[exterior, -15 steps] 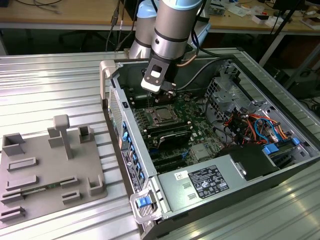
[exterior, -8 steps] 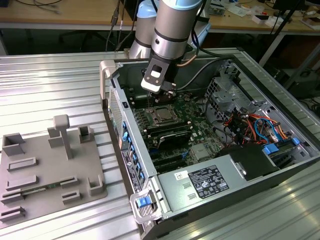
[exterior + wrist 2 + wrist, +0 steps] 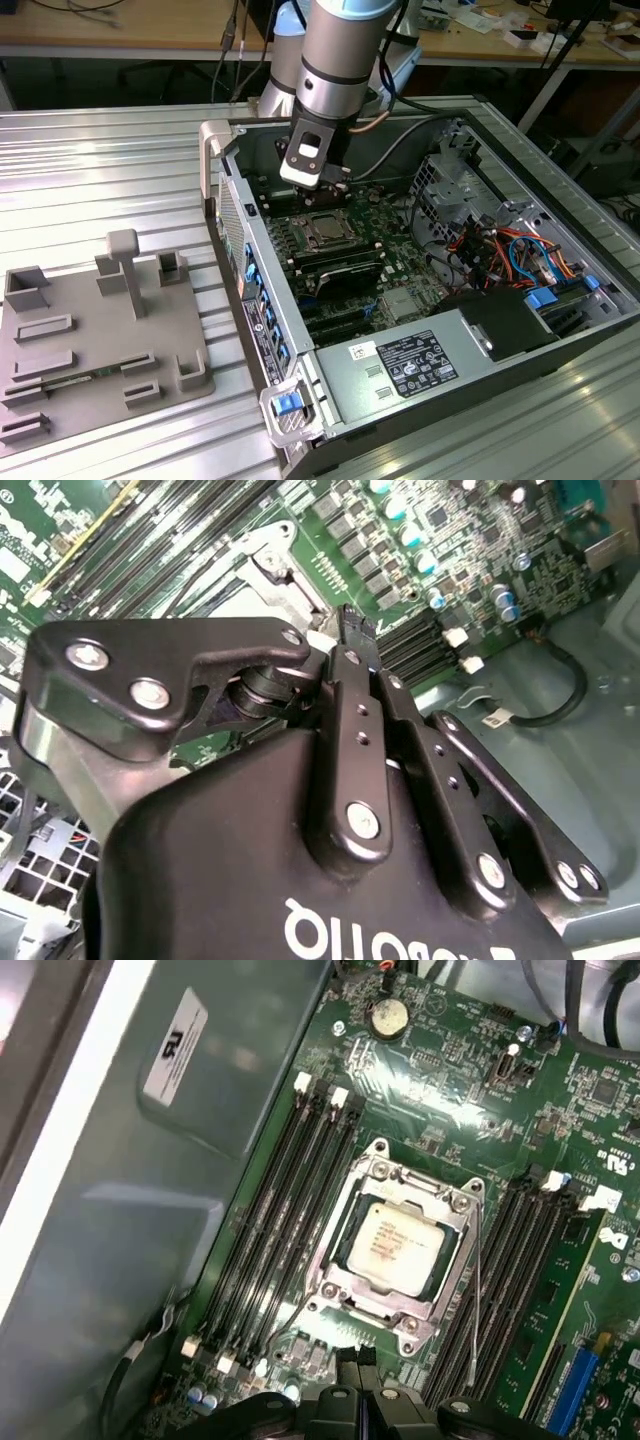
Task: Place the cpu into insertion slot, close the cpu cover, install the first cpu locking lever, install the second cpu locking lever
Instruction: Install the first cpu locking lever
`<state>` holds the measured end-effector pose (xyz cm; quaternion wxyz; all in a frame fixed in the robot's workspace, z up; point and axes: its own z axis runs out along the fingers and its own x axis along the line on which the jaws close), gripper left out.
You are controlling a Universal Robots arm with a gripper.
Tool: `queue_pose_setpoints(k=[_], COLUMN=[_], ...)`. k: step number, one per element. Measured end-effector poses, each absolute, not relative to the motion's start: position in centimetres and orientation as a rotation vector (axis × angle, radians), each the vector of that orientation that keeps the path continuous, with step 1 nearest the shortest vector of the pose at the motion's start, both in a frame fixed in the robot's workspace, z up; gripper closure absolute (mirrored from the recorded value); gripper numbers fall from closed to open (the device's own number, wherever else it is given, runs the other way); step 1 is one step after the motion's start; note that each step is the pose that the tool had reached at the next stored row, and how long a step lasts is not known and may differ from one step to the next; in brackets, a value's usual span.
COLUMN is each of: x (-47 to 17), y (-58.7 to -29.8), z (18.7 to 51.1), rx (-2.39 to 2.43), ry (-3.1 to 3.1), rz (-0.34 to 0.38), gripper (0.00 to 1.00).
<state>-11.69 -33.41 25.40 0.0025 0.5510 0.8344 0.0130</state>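
Pincer point(image 3: 333, 190) hangs in the upper middle of the exterior view, inside the open computer case point(image 3: 240, 262), its fingertips drawn together with nothing between them, as both wrist views point(image 3: 360, 1402) point(image 3: 352, 630) show. Just below it in that view lies the cpu point(image 3: 325, 232), apart from the fingertips. In the first wrist view the cpu point(image 3: 395, 1247) sits silver side up in the insertion slot point(image 3: 370, 1303), and the cpu cover point(image 3: 372, 1175) lies flat around it. A thin wire lever point(image 3: 474, 1310) runs along one side of the socket; whether it is hooked down I cannot tell. Long black memory slots point(image 3: 290, 1210) flank the socket on the green motherboard point(image 3: 560, 1090). Toward the exterior view's left a grey fixture tray point(image 3: 100, 340) rests on the ribbed metal table point(image 3: 100, 170), well apart from the case.
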Motion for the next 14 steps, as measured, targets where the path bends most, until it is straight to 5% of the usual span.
queue_pose_setpoints(k=[14], x=[-12.25], y=[-33.38], z=[25.3], rx=[1.404], ry=[2.808], rz=[0.042], gripper=[0.89])
